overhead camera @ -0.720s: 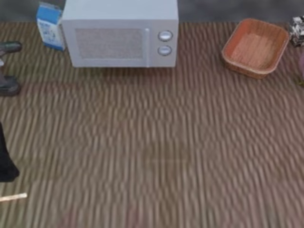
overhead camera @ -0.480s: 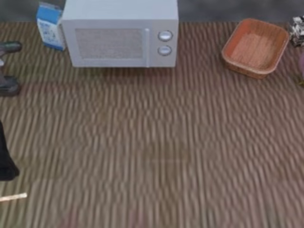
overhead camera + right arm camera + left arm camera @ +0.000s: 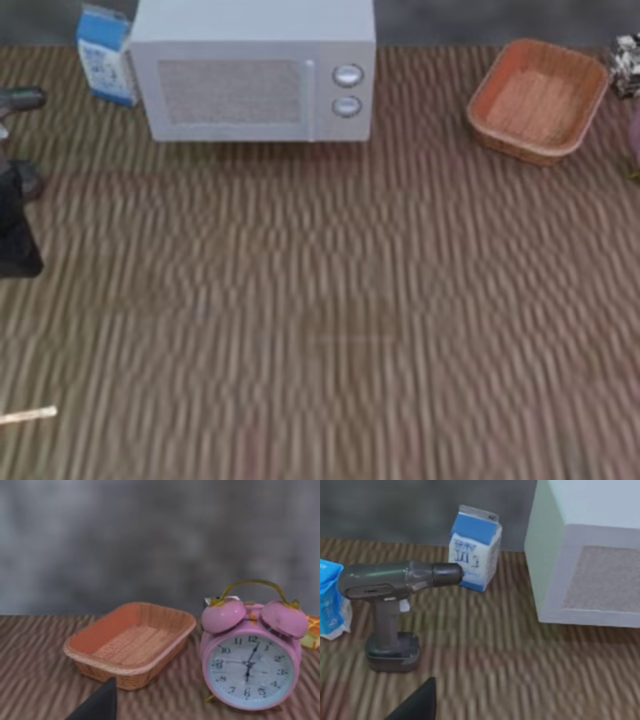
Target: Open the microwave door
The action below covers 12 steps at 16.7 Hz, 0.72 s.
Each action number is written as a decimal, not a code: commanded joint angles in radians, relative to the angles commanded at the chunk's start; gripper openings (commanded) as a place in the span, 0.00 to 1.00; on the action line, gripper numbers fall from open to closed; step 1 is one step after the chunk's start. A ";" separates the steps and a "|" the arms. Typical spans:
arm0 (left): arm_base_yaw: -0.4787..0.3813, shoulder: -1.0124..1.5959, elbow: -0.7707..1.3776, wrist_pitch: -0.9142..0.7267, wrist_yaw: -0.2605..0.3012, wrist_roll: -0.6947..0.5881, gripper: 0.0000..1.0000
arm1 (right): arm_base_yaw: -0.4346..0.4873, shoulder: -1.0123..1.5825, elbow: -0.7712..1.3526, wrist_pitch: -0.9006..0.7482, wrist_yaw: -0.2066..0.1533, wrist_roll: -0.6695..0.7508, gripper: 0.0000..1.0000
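The left gripper [image 3: 18, 225] has advanced toward the microwave [image 3: 255, 65], fingers' state unclear; microwave door [image 3: 232, 92] still closed.

The pink alarm clock [image 3: 252, 656] bears a dial numbered 1 to 12. The print on the blue-white milk carton [image 3: 475, 547] is unreadable.

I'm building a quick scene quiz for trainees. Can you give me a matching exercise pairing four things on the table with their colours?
Things:
1. microwave
2. basket
3. alarm clock
4. power drill

Colours:
A. pink
B. dark grey
C. light grey-white
D. orange

Pairs: 1-C, 2-D, 3-A, 4-B
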 joint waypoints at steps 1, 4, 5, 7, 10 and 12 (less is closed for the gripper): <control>-0.026 0.102 0.108 -0.052 -0.012 -0.023 1.00 | 0.000 0.000 0.000 0.000 0.000 0.000 1.00; -0.106 0.426 0.465 -0.213 -0.051 -0.099 1.00 | 0.000 0.000 0.000 0.000 0.000 0.000 1.00; -0.133 0.536 0.590 -0.267 -0.063 -0.126 1.00 | 0.000 0.000 0.000 0.000 0.000 0.000 1.00; -0.187 0.750 0.838 -0.373 -0.089 -0.178 1.00 | 0.000 0.000 0.000 0.000 0.000 0.000 1.00; -0.264 1.048 1.175 -0.527 -0.125 -0.251 1.00 | 0.000 0.000 0.000 0.000 0.000 0.000 1.00; -0.310 1.227 1.367 -0.624 -0.147 -0.295 1.00 | 0.000 0.000 0.000 0.000 0.000 0.000 1.00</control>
